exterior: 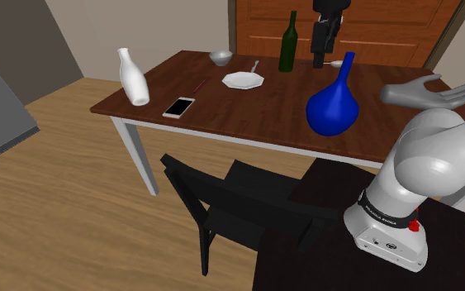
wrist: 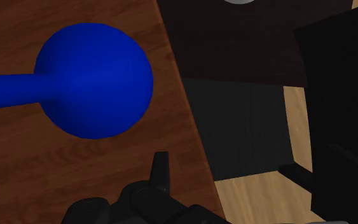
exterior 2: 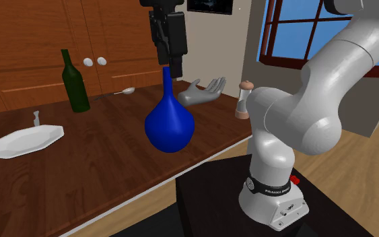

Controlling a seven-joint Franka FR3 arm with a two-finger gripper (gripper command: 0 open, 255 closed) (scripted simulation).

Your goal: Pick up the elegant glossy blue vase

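Observation:
The glossy blue vase (exterior: 333, 107) has a round belly and a long thin neck, and it stands upright near the table's front edge. It also stands out in the second exterior view (exterior 2: 169, 124). My black gripper (exterior: 317, 59) hangs above the table, just behind the top of the vase's neck. In the second exterior view the gripper (exterior 2: 176, 67) has its tips level with the neck's top. In the wrist view the fingertips (wrist: 161, 167) are open, with nothing between them. The vase (wrist: 95, 79) lies ahead of them, apart from them.
The brown wooden table (exterior: 247, 116) also carries a white bottle vase (exterior: 133, 78), a phone (exterior: 178, 107), a white plate (exterior: 244, 80), a bowl (exterior: 220, 57), a green bottle (exterior: 288, 45) and a grey hand sculpture (exterior: 420, 91). A black chair (exterior: 230, 207) stands at the table's front.

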